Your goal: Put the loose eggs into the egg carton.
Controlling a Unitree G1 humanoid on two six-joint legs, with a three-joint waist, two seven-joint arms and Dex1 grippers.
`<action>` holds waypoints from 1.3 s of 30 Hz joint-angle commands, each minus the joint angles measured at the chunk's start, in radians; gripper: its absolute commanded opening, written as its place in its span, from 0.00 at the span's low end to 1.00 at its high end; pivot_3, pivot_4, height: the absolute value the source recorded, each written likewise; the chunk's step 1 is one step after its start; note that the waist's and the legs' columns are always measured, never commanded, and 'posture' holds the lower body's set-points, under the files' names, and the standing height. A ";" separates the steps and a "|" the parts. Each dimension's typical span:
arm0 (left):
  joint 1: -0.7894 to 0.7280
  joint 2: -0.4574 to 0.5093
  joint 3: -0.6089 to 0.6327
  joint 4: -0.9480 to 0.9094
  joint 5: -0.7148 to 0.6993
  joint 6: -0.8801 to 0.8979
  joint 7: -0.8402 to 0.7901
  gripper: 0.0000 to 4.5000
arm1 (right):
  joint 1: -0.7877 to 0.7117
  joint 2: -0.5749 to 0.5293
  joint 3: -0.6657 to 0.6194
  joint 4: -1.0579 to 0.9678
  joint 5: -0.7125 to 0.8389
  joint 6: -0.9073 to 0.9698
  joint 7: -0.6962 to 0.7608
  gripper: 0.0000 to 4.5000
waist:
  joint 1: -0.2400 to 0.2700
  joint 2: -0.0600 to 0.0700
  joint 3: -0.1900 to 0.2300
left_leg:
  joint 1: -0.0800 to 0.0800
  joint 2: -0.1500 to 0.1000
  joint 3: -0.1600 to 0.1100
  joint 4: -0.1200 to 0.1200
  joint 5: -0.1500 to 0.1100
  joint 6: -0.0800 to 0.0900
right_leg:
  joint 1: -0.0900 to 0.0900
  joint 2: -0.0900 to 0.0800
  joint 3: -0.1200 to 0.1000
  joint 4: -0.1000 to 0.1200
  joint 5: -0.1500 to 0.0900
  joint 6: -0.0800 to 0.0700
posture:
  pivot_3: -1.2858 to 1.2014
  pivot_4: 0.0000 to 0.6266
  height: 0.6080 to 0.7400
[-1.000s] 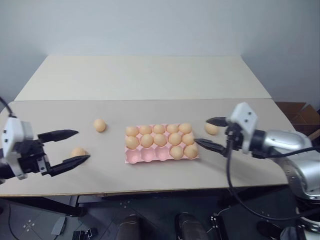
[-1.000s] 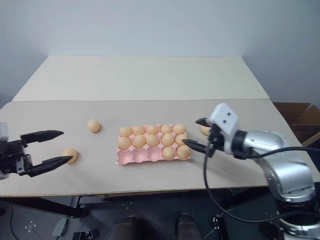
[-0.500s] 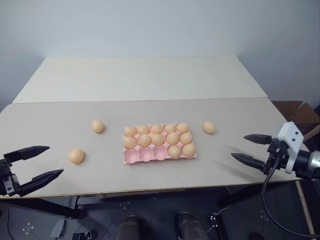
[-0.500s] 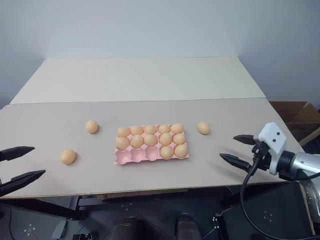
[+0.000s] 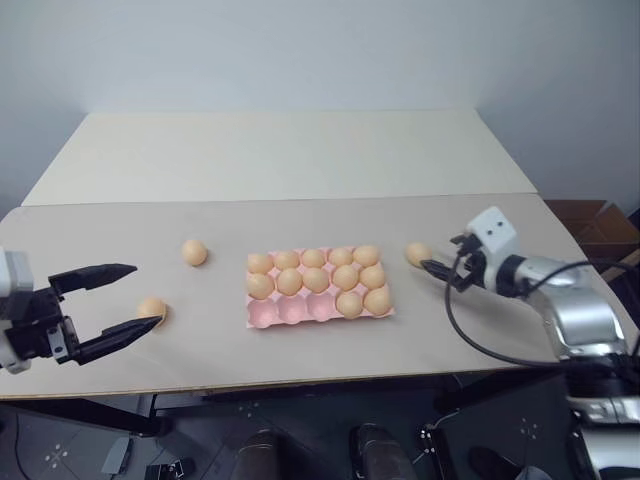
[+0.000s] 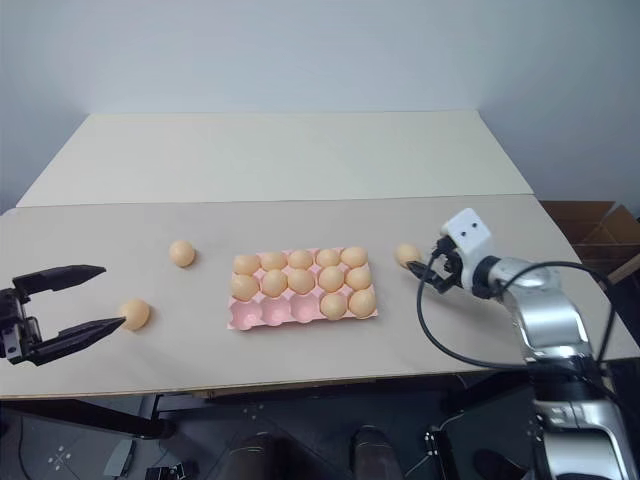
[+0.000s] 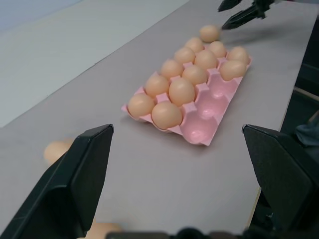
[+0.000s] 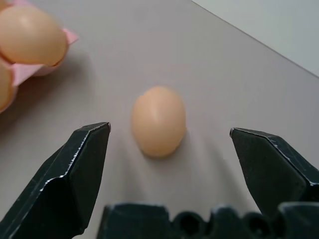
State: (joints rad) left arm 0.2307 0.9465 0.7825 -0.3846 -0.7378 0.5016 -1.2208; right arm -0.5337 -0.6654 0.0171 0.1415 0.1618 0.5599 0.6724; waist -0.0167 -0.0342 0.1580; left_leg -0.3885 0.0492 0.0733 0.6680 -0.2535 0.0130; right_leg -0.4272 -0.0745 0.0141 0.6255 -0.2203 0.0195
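Observation:
The pink egg carton (image 5: 295, 311) lies mid-table with several eggs in it; three front cups are bare. One loose egg (image 5: 418, 254) rests just right of the carton. My right gripper (image 5: 441, 257) is open and points at that egg; in the right wrist view the egg (image 8: 159, 121) lies just ahead of the gap between the fingers (image 8: 82, 169), untouched. Two more loose eggs (image 5: 194, 252) (image 5: 152, 308) lie left of the carton. My left gripper (image 5: 147, 295) is open, its lower fingertip beside the nearer egg, holding nothing.
The table has a pale far half (image 5: 290, 150) and a grey near half whose front edge (image 5: 330, 382) runs just below the carton. A cardboard box (image 5: 585, 215) stands off the table's right side.
My right gripper swung out toward the table's right edge, then came back in to the egg right of the carton. My left gripper dropped away to the left and returned beside its egg.

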 commanded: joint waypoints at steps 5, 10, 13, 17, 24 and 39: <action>-0.040 0.011 -0.024 -0.029 -0.014 -0.002 0.035 1.00 | -0.108 0.094 0.041 0.217 -0.077 -0.065 -0.061 1.00 | 0.002 0.000 0.000 | -0.001 0.000 -0.001 -0.001 0.000 0.000 | 0.000 0.000 -0.001 0.000 0.000 0.000 | 0.52 0.24 1.00; -0.023 0.001 -0.007 -0.042 -0.015 -0.005 0.034 1.00 | -0.131 0.151 0.009 0.246 -0.080 -0.088 -0.126 0.78 | -0.003 0.000 0.000 | 0.001 0.000 0.000 -0.001 0.000 0.000 | 0.001 0.000 -0.001 0.000 0.000 0.000 | 0.52 0.24 1.00; -0.007 -0.005 0.008 -0.056 -0.021 -0.004 0.035 1.00 | -0.090 0.149 0.000 0.119 -0.067 -0.062 -0.129 0.55 | -0.003 0.000 0.000 | 0.001 0.000 -0.001 -0.001 0.000 0.000 | 0.001 0.000 -0.001 0.001 0.000 0.000 | 0.52 0.24 1.00; 0.011 -0.013 0.013 -0.065 -0.022 -0.008 0.037 1.00 | -0.017 0.137 -0.012 -0.138 -0.021 0.048 -0.113 0.48 | -0.001 0.000 0.000 | 0.000 0.001 -0.001 -0.001 0.000 0.000 | 0.000 0.000 -0.001 0.001 0.000 0.000 | 0.52 0.24 1.00; -0.001 -0.012 -0.016 -0.061 -0.024 -0.011 0.044 1.00 | 0.049 0.195 0.076 -0.594 0.116 0.315 -0.097 0.48 | -0.003 0.000 0.000 | 0.001 0.001 -0.001 -0.001 0.000 0.000 | 0.000 0.001 -0.001 0.002 0.000 0.000 | 0.52 0.24 1.00; -0.019 -0.003 -0.032 -0.058 -0.022 -0.002 0.048 1.00 | 0.044 0.279 0.346 -0.693 0.113 0.424 -0.162 0.70 | 0.002 -0.001 -0.001 | 0.002 0.000 -0.001 -0.001 0.001 -0.001 | 0.000 0.000 -0.002 0.002 -0.001 -0.001 | 0.52 0.24 1.00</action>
State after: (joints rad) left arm 0.2121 0.9333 0.7292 -0.4229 -0.7481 0.5024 -1.1765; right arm -0.4644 -0.3949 0.3787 -0.5206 0.2702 0.9730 0.5184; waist -0.0144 -0.0349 0.1573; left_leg -0.3869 0.0497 0.0720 0.6673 -0.2528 0.0118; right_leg -0.4268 -0.0746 0.0123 0.6274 -0.2211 0.0185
